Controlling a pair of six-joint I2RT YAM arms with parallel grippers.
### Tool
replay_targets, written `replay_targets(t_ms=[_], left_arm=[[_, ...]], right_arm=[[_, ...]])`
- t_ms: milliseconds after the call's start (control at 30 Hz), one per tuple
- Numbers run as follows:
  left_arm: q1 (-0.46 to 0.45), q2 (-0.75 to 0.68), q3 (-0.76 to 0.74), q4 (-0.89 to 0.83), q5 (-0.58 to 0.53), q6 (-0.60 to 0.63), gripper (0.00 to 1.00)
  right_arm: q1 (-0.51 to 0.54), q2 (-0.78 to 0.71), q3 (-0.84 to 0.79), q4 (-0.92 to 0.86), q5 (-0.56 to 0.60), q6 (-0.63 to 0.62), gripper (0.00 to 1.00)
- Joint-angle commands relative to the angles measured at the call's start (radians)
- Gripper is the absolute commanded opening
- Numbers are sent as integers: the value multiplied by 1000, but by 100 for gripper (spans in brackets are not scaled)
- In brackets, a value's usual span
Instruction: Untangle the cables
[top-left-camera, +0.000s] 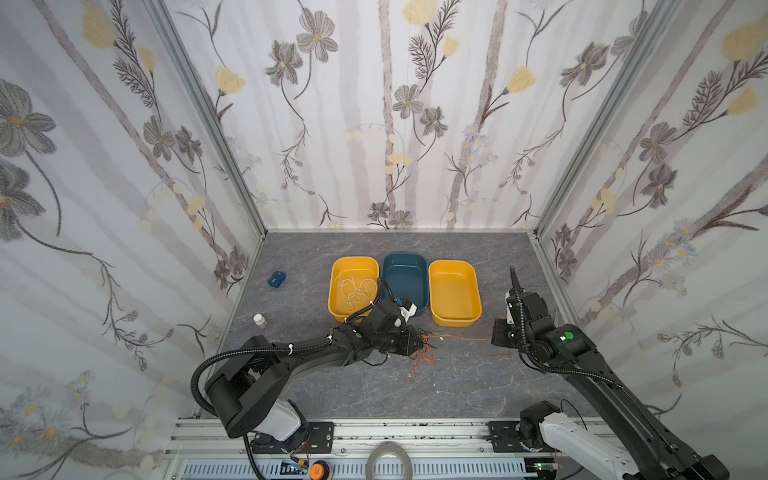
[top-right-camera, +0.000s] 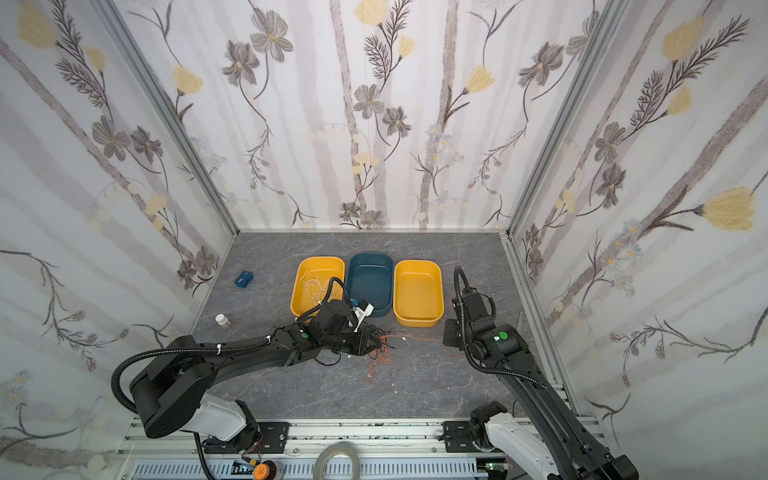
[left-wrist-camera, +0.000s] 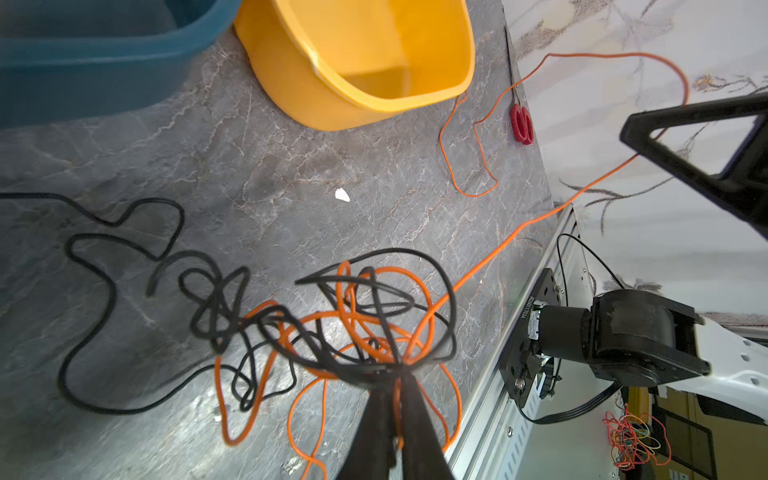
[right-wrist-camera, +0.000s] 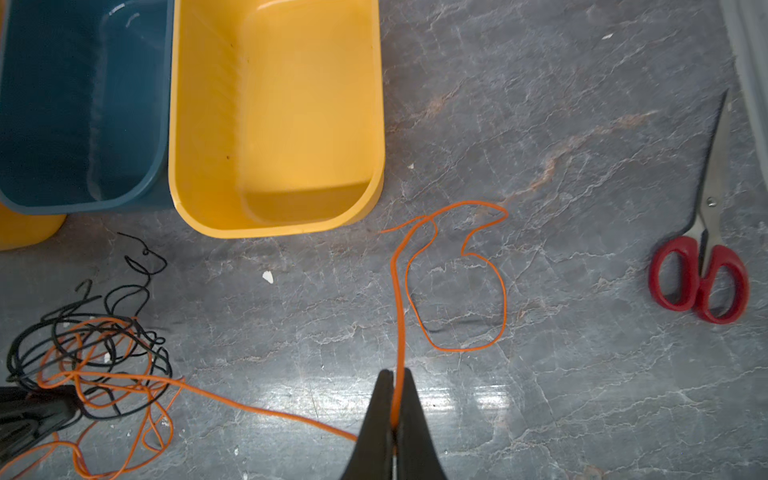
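place: robot lab test cell | walls: floral wallpaper panels (top-left-camera: 374, 104) between aluminium frame posts (top-left-camera: 212, 124), closing three sides | surface: grey marble-look counter (top-left-camera: 457, 386) | fixtures: left arm (top-left-camera: 307, 351) and right arm (top-left-camera: 582, 349) bolted to slotted front rail (top-left-camera: 415, 432)

Cable-strewn tabletop (top-left-camera: 478, 386) before 3 bins (top-left-camera: 405, 266)

Grey marbled table (top-left-camera: 457, 386) bears three tubs (top-left-camera: 455, 320), scissors (right-wrist-camera: 702, 278), tangled cables (right-wrist-camera: 89, 361), bottle (top-left-camera: 259, 321)

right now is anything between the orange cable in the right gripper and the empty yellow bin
Nothing visible: bare table between the right gripper and the yellow bin. Its orange cable runs into the tangle the left gripper pinches.
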Motion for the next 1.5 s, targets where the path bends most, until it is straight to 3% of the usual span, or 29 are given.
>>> replay_targets(t_ms=[0, 100, 167, 267, 467, 633, 767, 1133, 1467], left_arm=[[2, -8, 19, -60, -16, 45, 9], [1, 0, 40, -119, -47, 71, 9], [-1, 12, 51, -155, -71, 91, 9], [-9, 35, 75, -229, -108, 135, 8], [-37, 57, 119, -350, -217, 258, 5], [-38, 52, 152, -446, -306, 337, 5], [-38, 52, 165, -464, -296, 384, 5], [-39, 12, 144, -431, -230, 413, 10], [-39, 3, 137, -427, -219, 406, 11]], right_arm=[[16, 5, -48, -1, -77, 47, 0], [40, -2, -103, 13, -123, 85, 3], [55, -4, -128, 20, -158, 102, 19], [98, -8, -126, 12, -153, 107, 26], [183, 23, -106, 80, -255, 42, 28], [223, 30, -91, 158, -415, 16, 39], [235, 42, -111, 250, -406, -51, 41], [287, 353, -182, 737, -432, -196, 53], [294, 609, -128, 879, -457, -232, 50]])
